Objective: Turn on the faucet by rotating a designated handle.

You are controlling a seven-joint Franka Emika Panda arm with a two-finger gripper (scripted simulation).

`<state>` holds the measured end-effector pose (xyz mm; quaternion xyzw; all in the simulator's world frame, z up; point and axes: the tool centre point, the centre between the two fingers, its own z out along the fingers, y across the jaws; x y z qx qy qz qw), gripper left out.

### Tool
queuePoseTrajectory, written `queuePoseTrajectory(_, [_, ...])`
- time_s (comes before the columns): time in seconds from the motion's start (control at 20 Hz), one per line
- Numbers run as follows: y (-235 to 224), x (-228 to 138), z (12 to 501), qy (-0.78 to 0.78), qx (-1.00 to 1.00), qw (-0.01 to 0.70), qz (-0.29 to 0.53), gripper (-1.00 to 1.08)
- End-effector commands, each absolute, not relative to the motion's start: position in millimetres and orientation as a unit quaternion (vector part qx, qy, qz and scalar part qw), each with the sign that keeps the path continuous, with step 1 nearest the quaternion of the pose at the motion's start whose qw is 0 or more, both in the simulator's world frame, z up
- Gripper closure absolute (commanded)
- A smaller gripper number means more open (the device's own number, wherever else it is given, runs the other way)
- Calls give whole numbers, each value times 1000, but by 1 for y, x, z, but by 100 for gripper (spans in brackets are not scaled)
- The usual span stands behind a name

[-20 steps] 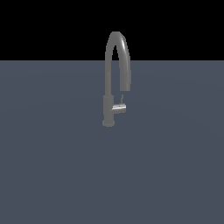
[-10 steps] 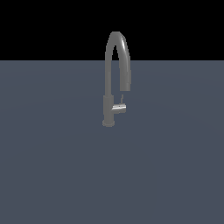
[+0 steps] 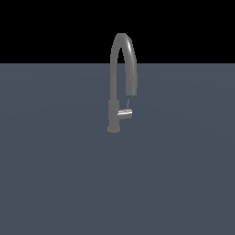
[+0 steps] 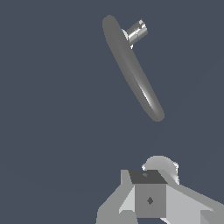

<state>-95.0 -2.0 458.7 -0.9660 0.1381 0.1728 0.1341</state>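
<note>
Grey faucet (image 3: 120, 73) upright, silver handle (image 3: 125, 113) jutting sideways, hand (image 4: 151, 199) apart from it, grip state unclear

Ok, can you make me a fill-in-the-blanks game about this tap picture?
1. The faucet has a tall spout shaped like an ____.
2. The shiny handle sticks out of the post toward the exterior view's ____ side.
3. In the exterior view, the number of robot arms you can see is ____.
4. The floor around the faucet's base is dark ____.

Missing words: arch; right; zero; grey
</note>
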Motion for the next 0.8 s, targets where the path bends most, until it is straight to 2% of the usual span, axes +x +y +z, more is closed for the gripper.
queuePoseTrajectory(0.0, [-4,-81,452,152,-959,148,190,108])
queuePoseTrajectory(0.75, [-17,-7,397,230,-899,229,293,108])
